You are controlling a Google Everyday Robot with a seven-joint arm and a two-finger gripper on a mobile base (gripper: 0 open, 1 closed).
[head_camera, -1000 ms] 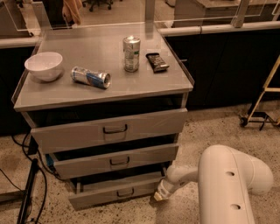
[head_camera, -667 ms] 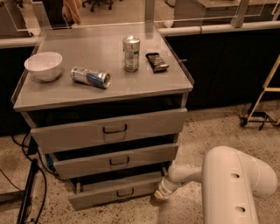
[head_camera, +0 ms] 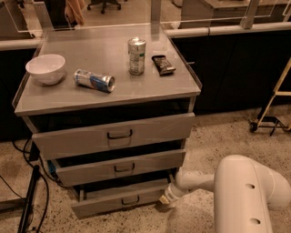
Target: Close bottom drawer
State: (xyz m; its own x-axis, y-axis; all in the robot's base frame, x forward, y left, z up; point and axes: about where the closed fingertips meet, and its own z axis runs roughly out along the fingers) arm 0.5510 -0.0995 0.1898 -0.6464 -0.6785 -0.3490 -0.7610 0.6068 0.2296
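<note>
Your cream-white plastic gripper (head_camera: 165, 199) sits at the right end of the slim grey metal bottom drawer (head_camera: 104, 203). Around it you see speckled beige stone floor (head_camera: 218, 132); up top, a round white bowl (head_camera: 45, 68).

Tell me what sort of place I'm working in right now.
Likely an office or lab workspace: a grey metal drawer cabinet, speckled hard floor, and an office chair base beyond it. The gripper sits low by the bottom drawer's right end.

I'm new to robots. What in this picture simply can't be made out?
All in the camera view:
- The gripper, at the bottom drawer's right end: too dim to tell whether it touches the front.
- The bottom drawer's inside: shadowed beneath the middle drawer.
- Print on the upright can and the lying can: too small to read.
- The robot arm: cut off by the lower edge.
</note>
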